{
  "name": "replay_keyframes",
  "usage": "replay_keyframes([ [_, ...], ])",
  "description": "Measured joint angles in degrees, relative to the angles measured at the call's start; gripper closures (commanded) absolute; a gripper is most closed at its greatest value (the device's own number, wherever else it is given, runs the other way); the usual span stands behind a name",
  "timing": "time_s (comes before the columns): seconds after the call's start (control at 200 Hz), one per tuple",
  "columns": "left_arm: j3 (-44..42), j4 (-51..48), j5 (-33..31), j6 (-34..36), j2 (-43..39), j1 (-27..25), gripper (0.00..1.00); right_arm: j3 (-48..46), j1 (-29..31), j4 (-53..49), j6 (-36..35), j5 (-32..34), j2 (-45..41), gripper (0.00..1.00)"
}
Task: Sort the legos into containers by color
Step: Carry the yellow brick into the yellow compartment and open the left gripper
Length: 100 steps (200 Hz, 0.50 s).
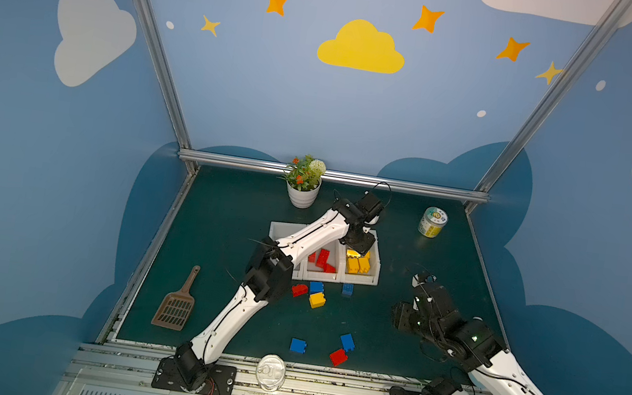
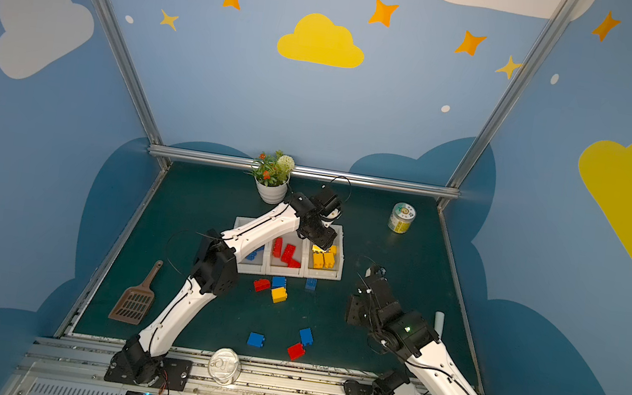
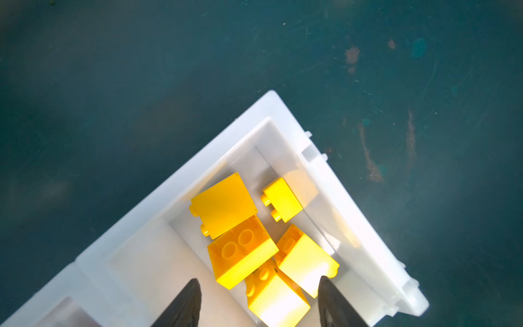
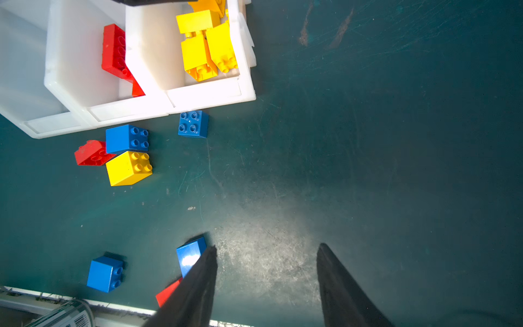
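While left pincer (image 3: 259, 279) hangs spread, yellow legos (image 3: 240, 254) lie beneath, inside end container (image 3: 271, 107).

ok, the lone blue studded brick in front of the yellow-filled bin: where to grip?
Top-down, jaws on the two side faces running away from the white rectangular plastic bin. The blue studded plastic brick sits flat, studs up, close to the bin's front wall; those sides are clear.

Potted plant (image 1: 302, 194), labelled can (image 1: 433, 222), brown scoop (image 1: 175, 307), clear round container (image 1: 270, 372)
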Motion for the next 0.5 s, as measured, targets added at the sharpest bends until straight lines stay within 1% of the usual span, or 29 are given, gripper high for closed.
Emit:
replay_keyframes([
  [0.25,-0.6,0.2,1.1,0.0,-1.5,0.0,0.34,0.3,0.0,-0.1,0.2,-0.2,-0.9,0.44],
  [0.35,-4.2,1.0,1.0,0.0,-5.5,0.0,0.34,0.3,0.0,-0.2,0.2,-0.6,-0.9,0.44],
  [0.501,-13.2,4.1,1.0,0.0,-15.1,0.0,0.34,0.3,0.0,-0.2,0.1,-2.7,-0.2,0.44],
])
